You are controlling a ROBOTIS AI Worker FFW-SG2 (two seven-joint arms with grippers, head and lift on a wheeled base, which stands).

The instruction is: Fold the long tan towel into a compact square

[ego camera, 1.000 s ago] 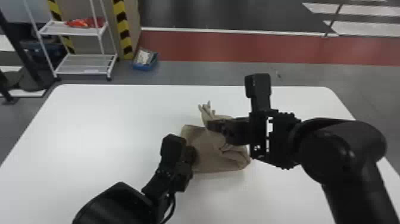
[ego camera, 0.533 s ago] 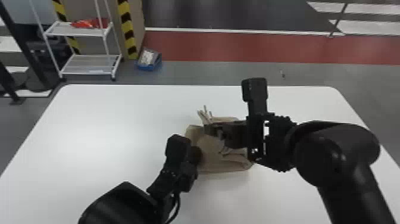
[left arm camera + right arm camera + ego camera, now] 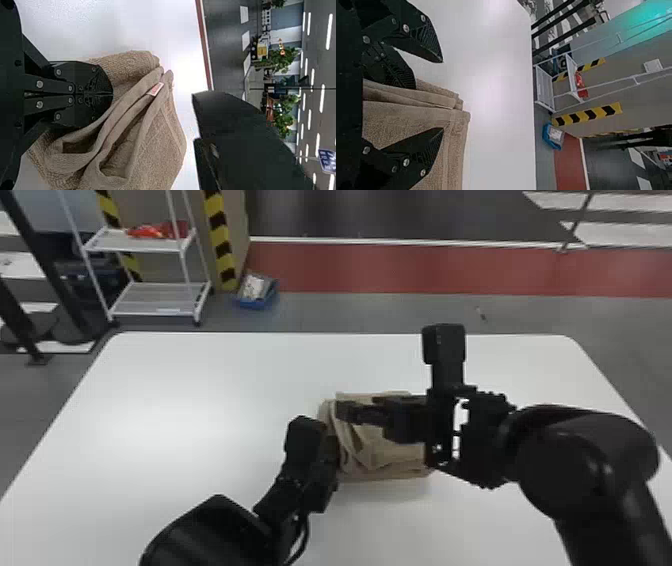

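Note:
The tan towel (image 3: 380, 450) lies folded in a loose stack on the white table. My left gripper (image 3: 332, 447) stands at its left edge; my right gripper (image 3: 342, 410) is over its upper left part. In the left wrist view, my left gripper (image 3: 112, 94) is shut, its fingers together against the towel (image 3: 158, 146), whose layers bulge and gape around them. A small tag shows on one edge. In the right wrist view, the towel's (image 3: 415, 118) layered edge lies between the parted fingers of my right gripper (image 3: 443, 95), which is open.
The white table (image 3: 175, 390) extends around the towel on every side. Both arms stand close together over it, the right one coming in from the right. Beyond the far edge are a white shelf rack (image 3: 150, 300) and a blue bin (image 3: 257, 292) on the floor.
The towel's upper edges, which stuck up by my right gripper, have dropped down flat. My right gripper has let them go and stays nearly in place; the left has barely moved.

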